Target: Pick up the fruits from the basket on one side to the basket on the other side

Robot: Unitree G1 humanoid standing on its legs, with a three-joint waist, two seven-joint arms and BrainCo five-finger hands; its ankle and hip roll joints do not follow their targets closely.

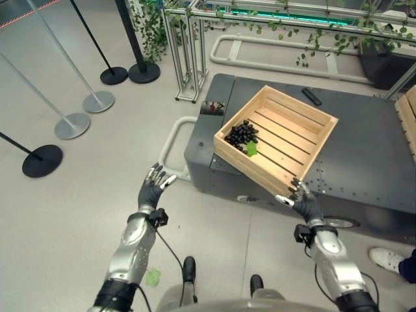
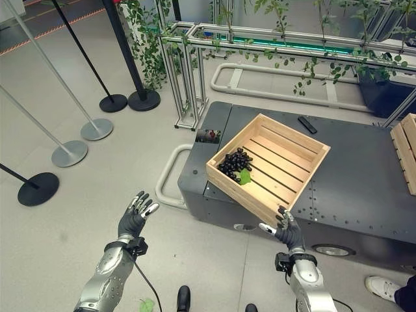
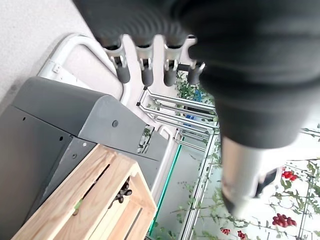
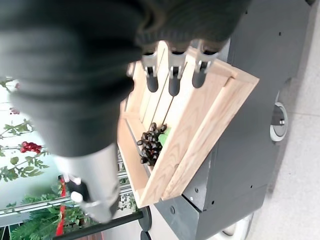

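Observation:
A slatted wooden crate [image 1: 250, 170] sits skewed on a dark grey platform [image 1: 370, 149], overhanging its near edge. In the crate's left corner lies a bunch of dark grapes [image 1: 242, 134] with a green leaf. My left hand [image 1: 154, 188] hangs open over the floor, left of the platform and apart from the crate. My right hand [image 1: 304, 200] is open with straight fingers [image 4: 172, 75] held well above the height of the crate's near corner; it does not touch the wood. The left wrist view looks past the fingers [image 3: 146, 70] to the crate [image 3: 95, 200] from the side.
A second wooden crate [image 1: 408, 117] shows at the platform's right edge. A black remote [image 1: 311, 97] lies behind the first crate. Stanchion bases [image 1: 71, 125] stand on the floor at left, and a vine-covered metal frame [image 1: 188, 52] behind. A person's white shoe [image 1: 388, 259] is at lower right.

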